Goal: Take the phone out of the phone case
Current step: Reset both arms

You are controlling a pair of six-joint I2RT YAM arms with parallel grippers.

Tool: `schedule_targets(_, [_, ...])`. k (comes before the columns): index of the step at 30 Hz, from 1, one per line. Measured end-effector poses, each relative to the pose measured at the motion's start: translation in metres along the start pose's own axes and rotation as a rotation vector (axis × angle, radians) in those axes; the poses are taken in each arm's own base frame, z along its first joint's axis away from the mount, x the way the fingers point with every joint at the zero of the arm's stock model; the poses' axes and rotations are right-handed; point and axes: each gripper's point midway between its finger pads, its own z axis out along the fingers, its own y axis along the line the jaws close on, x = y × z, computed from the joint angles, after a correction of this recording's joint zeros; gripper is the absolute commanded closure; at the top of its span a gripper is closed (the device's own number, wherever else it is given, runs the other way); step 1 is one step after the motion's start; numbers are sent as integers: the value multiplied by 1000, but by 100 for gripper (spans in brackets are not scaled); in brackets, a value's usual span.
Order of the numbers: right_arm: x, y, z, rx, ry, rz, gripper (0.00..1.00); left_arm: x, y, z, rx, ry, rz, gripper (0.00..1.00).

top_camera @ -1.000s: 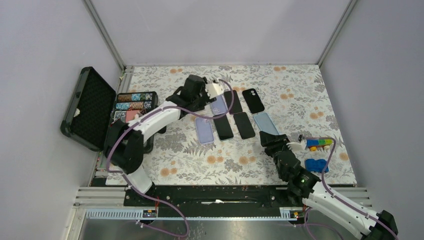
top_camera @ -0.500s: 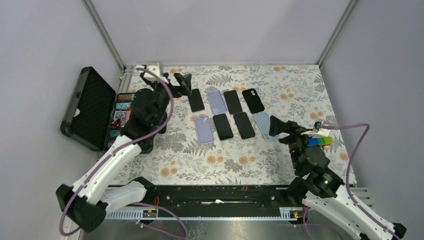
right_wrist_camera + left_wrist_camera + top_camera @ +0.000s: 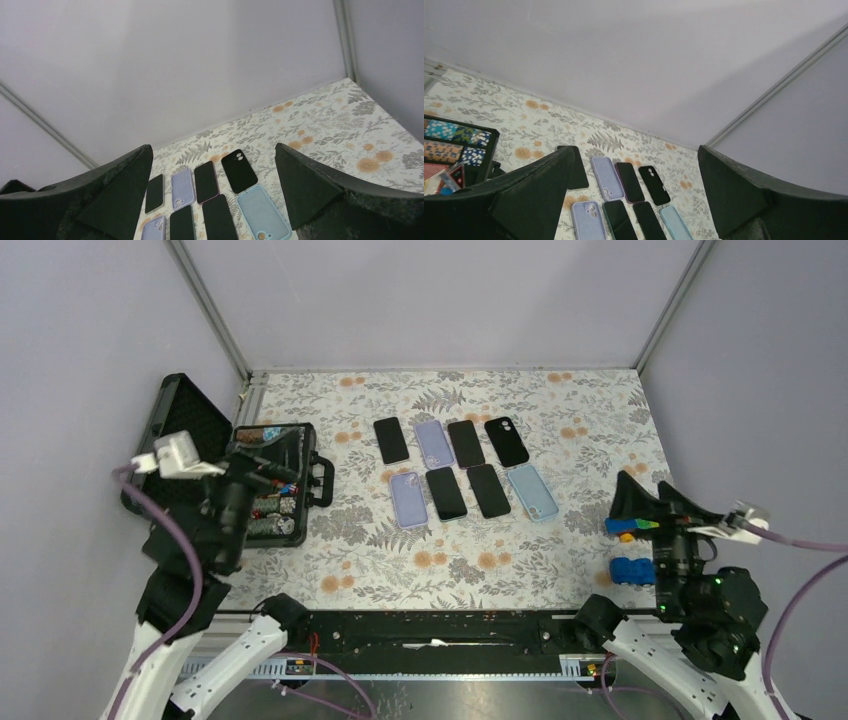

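We saw a floral-patterned desk (image 3: 560, 420) from above, with eight phone-shaped items lying flat in two rows of four at its middle.

The far row held, from left to right:
- a far black phone (image 3: 391, 440)
- a far lavender case (image 3: 434, 443)
- a dark phone with a reddish rim (image 3: 466, 443)
- a black case back (image 3: 506, 441) showing a camera lens

The near row held, from left to right:
- a near lavender case (image 3: 407, 499)
- a near black phone (image 3: 446, 493)
- a second near black phone (image 3: 489, 490)
- a light blue case (image 3: 532, 491)

The coloured cases lay open side up with their camera cutouts showing. No phone sat inside any of them.

The left tool (image 3: 634, 152) hung at the near left above an open black carrying case (image 3: 290, 430) with colourful contents. Its jaws were spread wide and gripped nothing. The right tool (image 3: 212, 147) hung at the near right, close to a strip of coloured blocks (image 3: 628, 526) and a blue block (image 3: 628, 570). Its jaws were also spread wide and gripped nothing. Both tools were well apart from the rows of phones, and both wrist cameras looked toward them.
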Motion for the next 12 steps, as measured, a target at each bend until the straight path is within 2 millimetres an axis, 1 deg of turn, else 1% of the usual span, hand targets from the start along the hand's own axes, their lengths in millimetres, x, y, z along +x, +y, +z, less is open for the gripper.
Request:
schedule_targets(2, [-10, -10, -6, 15, -35, 8, 2, -12, 7, -19, -3, -39, -18, 1])
schedule_targets(5, [-19, -25, -13, 46, -87, 34, 2, -19, 20, -36, -33, -63, -11, 1])
schedule_targets(8, [-19, -33, -14, 81, -109, 41, 2, -19, 31, -45, -62, -60, 15, 1])
schedule_targets(12, [-8, -37, -12, 106, -98, 13, 2, -18, 40, -53, -85, -55, 46, 1])
